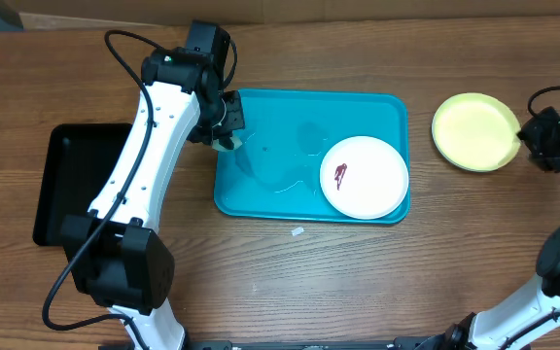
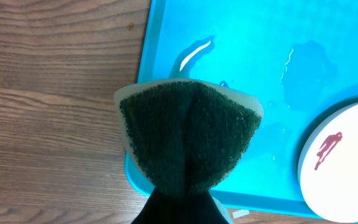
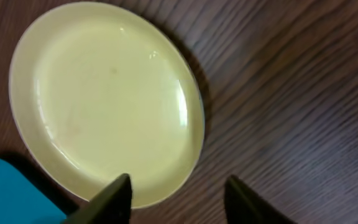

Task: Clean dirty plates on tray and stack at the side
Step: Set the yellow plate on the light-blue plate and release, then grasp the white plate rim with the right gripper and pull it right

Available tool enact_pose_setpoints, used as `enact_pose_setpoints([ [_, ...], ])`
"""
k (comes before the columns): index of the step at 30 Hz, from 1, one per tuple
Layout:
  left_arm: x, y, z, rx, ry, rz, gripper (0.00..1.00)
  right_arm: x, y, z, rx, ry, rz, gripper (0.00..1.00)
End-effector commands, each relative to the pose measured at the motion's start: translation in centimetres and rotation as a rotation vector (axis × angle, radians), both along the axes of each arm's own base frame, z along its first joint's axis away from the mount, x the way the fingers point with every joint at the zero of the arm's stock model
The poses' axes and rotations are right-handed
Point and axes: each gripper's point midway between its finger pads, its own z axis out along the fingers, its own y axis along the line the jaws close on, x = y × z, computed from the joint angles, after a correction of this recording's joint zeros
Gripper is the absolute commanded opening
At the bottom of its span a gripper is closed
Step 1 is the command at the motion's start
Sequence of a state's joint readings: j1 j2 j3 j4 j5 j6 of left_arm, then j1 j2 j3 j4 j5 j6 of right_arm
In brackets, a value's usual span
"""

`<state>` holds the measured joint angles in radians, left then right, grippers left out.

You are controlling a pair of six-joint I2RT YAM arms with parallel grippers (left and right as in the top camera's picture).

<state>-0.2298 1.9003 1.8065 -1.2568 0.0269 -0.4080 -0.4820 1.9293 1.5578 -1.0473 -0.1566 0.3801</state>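
Wood-grain bench (image 1: pixel 261 282), brown, dry where it shows.

The left gripper (image 1: pixel 227 134) is clamped on a folded sponge (image 2: pixel 188 134). Its green scouring face hangs over the left rim of the tray (image 1: pixel 261 199), towards the far-left corner. Outward from it, water patches (image 2: pixel 303 62) lie on the tray floor. The white plate (image 1: pixel 364 177) sits at the tray's right end, its red smear (image 1: pixel 340 175) unwiped.

The right gripper (image 3: pixel 179 190) has jaws apart and nothing between them. It is at the right rim of the yellow-green plate (image 3: pixel 104 99), which lies on the bench off the tray's right edge and looks clean. No third plate is visible.

Risks, as judged:
- The wet tray floor may let the white plate skate when scrubbed, since nothing braces it.
- The sponge may drip onto the bench.
- The open right fingers may nudge the yellow-green plate.

A black tray (image 1: pixel 76 185) sits towards the bench's left edge, and a white scrap (image 1: pixel 297 232) lies in front of the tray.
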Motion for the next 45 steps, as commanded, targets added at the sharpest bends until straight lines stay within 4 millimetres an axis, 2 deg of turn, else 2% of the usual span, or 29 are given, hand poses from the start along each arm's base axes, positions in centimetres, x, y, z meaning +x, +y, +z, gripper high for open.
enact_pose_setpoints([
  [1, 0.0, -0.4, -0.3, -0.002, 0.003, -0.027, 0.04, 0.3, 1.4, 0.6, 0.014, -0.010, 0.036, 0.59],
  [5, 0.1, -0.4, -0.2, -0.004, -0.003, -0.028, 0.04, 0.6, 6.2, 0.9, 0.136, -0.032, 0.209, 0.65],
  [9, 0.1, -0.4, -0.4, -0.003, 0.001, -0.027, 0.04, -1.3, 11.3, 1.0, 0.230, 0.062, 0.327, 0.66],
  [15, 0.2, -0.4, -0.4, -0.003, 0.000, -0.028, 0.04, -3.3, 16.9, 1.1, 0.267, 0.175, 0.446, 0.66],
  [17, 0.2, -0.4, -0.4, -0.003, 0.000, -0.028, 0.04, -3.7, 18.0, 0.9, 0.245, 0.210, 0.454, 0.66],
  [21, 0.1, -0.5, -0.4, -0.003, 0.001, -0.027, 0.04, -4.5, 17.6, 0.0, 0.032, 0.328, 0.352, 0.67],
  [27, 0.2, -0.4, -0.4, -0.003, 0.000, -0.027, 0.04, -5.3, 21.0, -0.2, -0.033, 0.363, 0.383, 0.67],
  [31, 0.1, -0.5, -0.4, -0.004, 0.002, -0.027, 0.04, -5.7, 21.0, -0.6, -0.147, 0.387, 0.283, 0.70],
  [41, 0.2, -0.5, -0.4, -0.004, 0.000, -0.027, 0.04, -7.8, 22.3, -4.4, -0.149, 0.423, 0.273, 0.71],
  [45, 0.2, -0.5, -0.4, -0.004, 0.000, -0.027, 0.04, -7.4, 23.3, -5.2, -0.117, 0.391, 0.338, 0.71],
])
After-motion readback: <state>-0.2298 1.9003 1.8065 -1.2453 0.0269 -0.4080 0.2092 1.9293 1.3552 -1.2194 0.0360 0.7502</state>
